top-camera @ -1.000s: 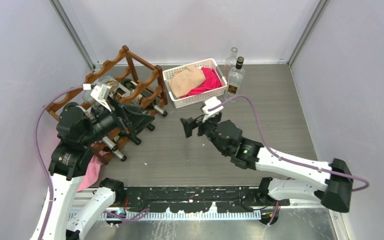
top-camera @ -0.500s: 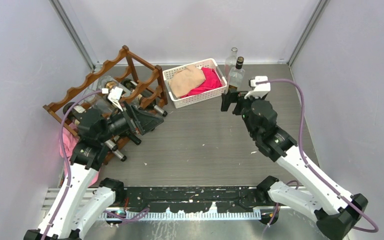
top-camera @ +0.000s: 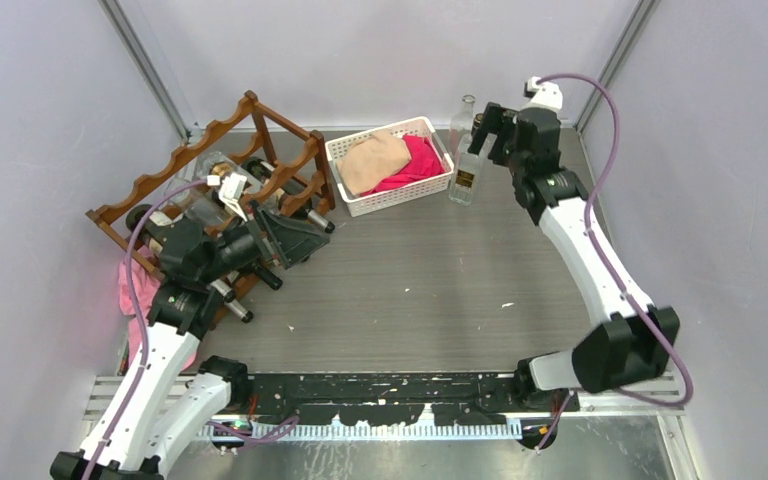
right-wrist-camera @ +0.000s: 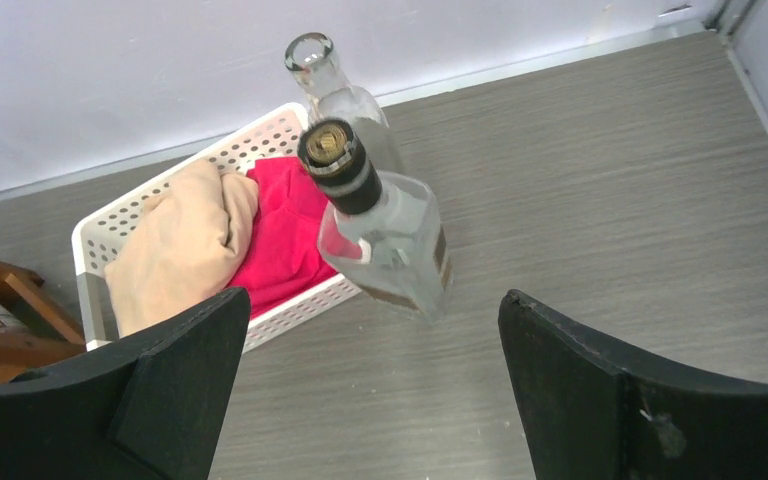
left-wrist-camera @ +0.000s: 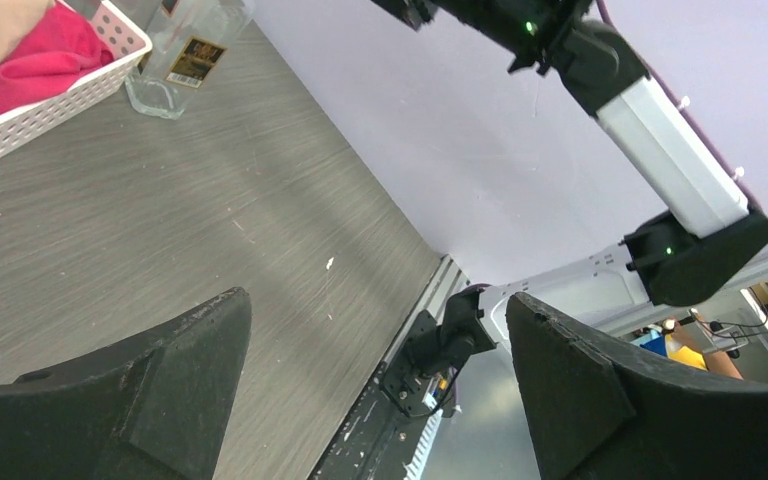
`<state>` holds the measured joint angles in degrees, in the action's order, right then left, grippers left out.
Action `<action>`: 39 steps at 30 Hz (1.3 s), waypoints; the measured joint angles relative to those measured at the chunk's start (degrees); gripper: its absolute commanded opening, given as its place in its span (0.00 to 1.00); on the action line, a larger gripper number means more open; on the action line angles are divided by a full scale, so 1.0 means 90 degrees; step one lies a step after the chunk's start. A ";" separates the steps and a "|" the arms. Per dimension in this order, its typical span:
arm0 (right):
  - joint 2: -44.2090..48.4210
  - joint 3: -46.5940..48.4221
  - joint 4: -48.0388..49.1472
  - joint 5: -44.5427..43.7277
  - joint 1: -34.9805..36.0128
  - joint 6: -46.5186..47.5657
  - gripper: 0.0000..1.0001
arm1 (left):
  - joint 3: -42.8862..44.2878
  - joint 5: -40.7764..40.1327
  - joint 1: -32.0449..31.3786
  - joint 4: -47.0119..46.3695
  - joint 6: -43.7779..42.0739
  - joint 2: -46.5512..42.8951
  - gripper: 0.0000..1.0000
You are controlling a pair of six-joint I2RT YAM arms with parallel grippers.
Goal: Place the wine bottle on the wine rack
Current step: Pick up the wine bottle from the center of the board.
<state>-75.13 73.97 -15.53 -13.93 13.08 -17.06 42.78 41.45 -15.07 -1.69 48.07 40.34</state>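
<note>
Top external: wine bottle upright beside basket, not on rack

Grey wood-grain worktop [top-camera: 410, 290] with a few white specks. It is boxed in by pale lilac walls [top-camera: 380, 50] with metal corner posts. The wine bottle [top-camera: 467, 165] has a square clear body and a black cap. It stands at the far right, just beside the white basket [top-camera: 400, 197] that holds tan and pink cloths. A second, uncapped clear bottle [top-camera: 463, 118] stands behind it. The wine rack [top-camera: 225, 135] sits at the far left, with bottles lying in it and a pink cloth [top-camera: 132, 290] beside it. The right hand [right-wrist-camera: 372, 300] hangs over the bottle cap with fingers spread wide, gripping nothing. The left hand [left-wrist-camera: 378, 298] is near the rack, also spread wide and empty.
</note>
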 measured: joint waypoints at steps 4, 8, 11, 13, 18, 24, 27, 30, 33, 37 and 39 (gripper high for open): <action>-0.0991 0.0811 -0.0121 0.0372 -0.0075 0.0138 1.00 | -0.0073 0.0075 0.0000 -0.0177 -0.0010 0.0265 0.96; -0.1600 0.1292 -0.0340 0.0549 -0.0073 0.0342 0.97 | -0.0216 0.0080 0.0000 -0.0168 -0.0061 0.0350 0.96; -0.2028 0.1751 -0.0549 0.0559 -0.0061 0.0554 0.94 | -0.0240 0.0087 0.0000 -0.0175 -0.0080 0.0347 0.96; -0.2300 0.2059 -0.0653 0.0537 -0.0061 0.0716 0.92 | -0.0257 0.0092 0.0000 -0.0189 -0.0087 0.0335 0.96; -0.2895 0.2594 -0.0865 0.0364 -0.0063 0.1132 0.83 | -0.0294 0.0092 0.0000 -0.0185 -0.0134 0.0318 0.96; -0.3198 0.2841 -0.1107 0.0206 -0.0063 0.1457 0.58 | -0.0306 0.0092 0.0000 -0.0151 -0.0228 0.0296 0.96; -0.3206 0.2905 -0.1141 0.0158 -0.0063 0.1591 0.52 | -0.0306 0.0092 0.0000 -0.0141 -0.0231 0.0289 0.96; -0.3206 0.2973 -0.1141 0.0136 -0.0063 0.1647 0.38 | -0.0306 0.0092 0.0000 -0.0136 -0.0233 0.0289 0.96; -0.3208 0.2985 -0.1129 0.0163 -0.0056 0.1656 0.14 | -0.0306 0.0092 -0.0002 -0.0119 -0.0233 0.0289 0.95; -0.3206 0.2985 -0.1134 0.0160 -0.0044 0.1717 0.01 | -0.0308 0.0095 0.0000 -0.0114 -0.0245 0.0289 0.94; -0.3169 0.2953 -0.1132 0.0170 -0.0046 0.1715 0.01 | -0.0308 0.0114 0.0000 -0.0117 -0.0250 0.0291 0.93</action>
<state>-103.66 100.55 -25.71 -12.40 12.67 -1.63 40.01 42.48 -15.07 -2.74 45.82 42.96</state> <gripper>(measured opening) 0.403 0.946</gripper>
